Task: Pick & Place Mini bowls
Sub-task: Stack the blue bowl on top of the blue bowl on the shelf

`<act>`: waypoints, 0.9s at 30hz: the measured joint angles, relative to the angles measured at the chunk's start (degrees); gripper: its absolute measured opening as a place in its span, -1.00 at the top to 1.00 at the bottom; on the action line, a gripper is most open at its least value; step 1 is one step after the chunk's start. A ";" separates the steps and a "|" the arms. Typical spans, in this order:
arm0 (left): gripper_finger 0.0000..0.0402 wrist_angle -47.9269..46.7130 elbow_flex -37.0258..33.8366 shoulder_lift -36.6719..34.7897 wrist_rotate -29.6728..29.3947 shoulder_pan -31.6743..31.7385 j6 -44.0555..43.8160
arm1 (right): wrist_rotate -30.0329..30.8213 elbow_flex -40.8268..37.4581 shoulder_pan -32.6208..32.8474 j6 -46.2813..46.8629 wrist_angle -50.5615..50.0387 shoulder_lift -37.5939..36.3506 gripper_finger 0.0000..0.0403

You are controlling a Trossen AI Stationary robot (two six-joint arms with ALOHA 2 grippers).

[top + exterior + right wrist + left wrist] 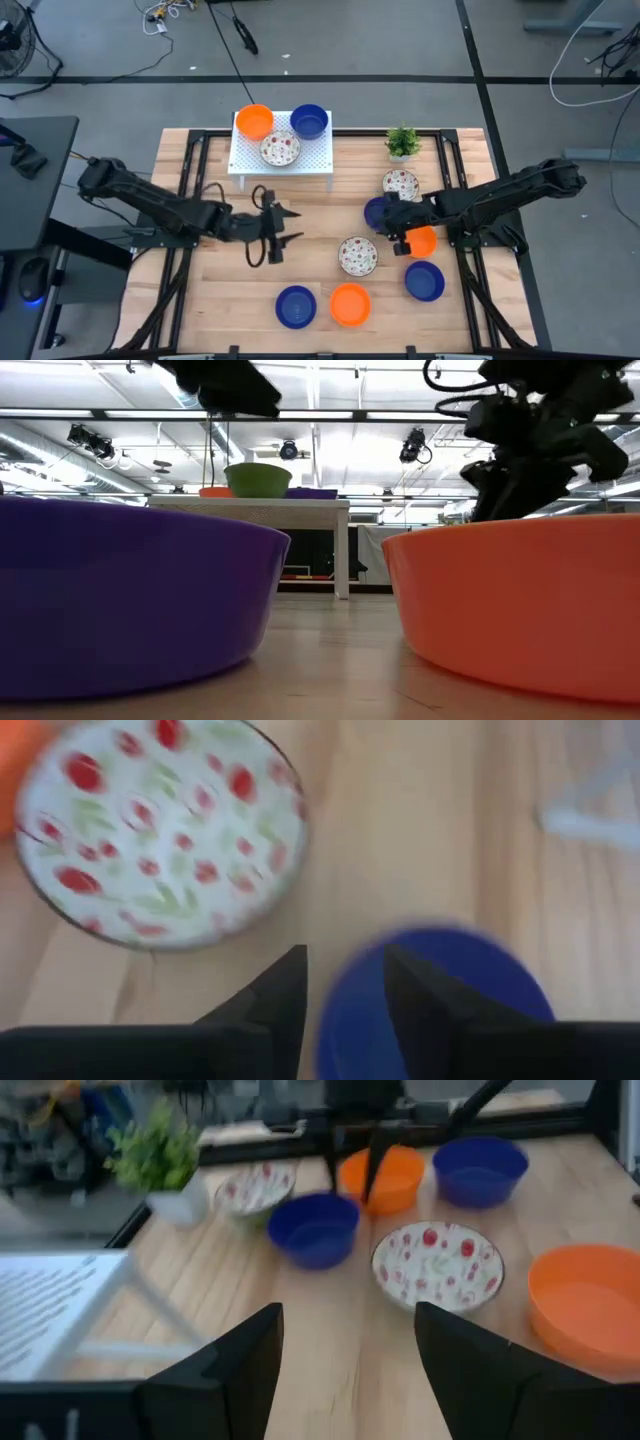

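Note:
Several mini bowls lie on the wooden table: a blue one (pixel 377 211), an orange one (pixel 422 241), speckled ones (pixel 357 255) (pixel 400 183), and more blue (pixel 424 281) (pixel 295 306) and orange (pixel 350 304). Three others rest on the white rack (pixel 315 160). My right gripper (pixel 392 222) (pixel 345 965) is open and hangs, pointing down, at the edge of the first blue bowl (pixel 440 1005), which sits on the table (pixel 315 1230). My left gripper (pixel 278 235) (pixel 345 1315) is open at mid-table with nothing between its fingers, pointing toward the right-hand bowls. My right gripper stands over the near rim (pixel 345 1015) of the blue bowl, and the rim shows in the gap between its fingers. I cannot tell whether either finger touches it.
A small potted plant (pixel 403 142) stands at the back right, beside the rack. Bare wood lies between my left gripper and the speckled bowl. The blue (pixel 120 600) and orange (pixel 520 610) bowls at the near edge fill the low view.

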 joint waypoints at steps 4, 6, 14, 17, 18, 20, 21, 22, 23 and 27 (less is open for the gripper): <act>-0.15 16.56 -5.62 4.40 -0.04 -0.52 1.18 | -0.16 3.39 -0.02 2.56 -8.18 0.62 0.17; -0.15 20.41 -7.46 6.69 0.00 -0.52 0.22 | -3.15 3.31 -0.02 2.29 -9.29 1.01 0.09; -0.15 29.65 -7.68 16.65 1.59 -0.79 -1.49 | -3.36 1.23 -0.02 2.32 -7.50 5.32 0.05; -0.15 34.37 -7.19 19.62 2.37 -0.78 -1.46 | -3.35 0.94 -0.02 1.68 -4.63 7.76 0.16; -0.15 34.60 -7.23 20.25 2.39 -0.78 -1.21 | -3.35 0.96 -0.02 1.17 -3.34 8.86 0.20; -0.15 36.25 -6.73 21.92 2.87 -0.78 -1.09 | -3.32 0.97 -0.05 0.43 -3.06 10.18 0.31; -0.15 35.92 -6.84 22.00 2.91 -0.78 -1.03 | -3.34 0.97 -0.20 0.24 -2.36 11.04 0.37; -0.15 36.19 -6.86 22.03 3.06 -0.78 -1.01 | -3.35 0.99 -0.42 0.14 -1.84 11.96 0.44; -0.15 36.87 -6.63 22.40 3.26 -0.67 -1.06 | -3.33 0.99 -0.64 0.14 -2.38 12.45 0.51; -0.15 36.72 -6.44 22.80 3.16 -0.61 -1.05 | -3.15 0.99 -1.12 -1.16 -2.59 14.09 0.81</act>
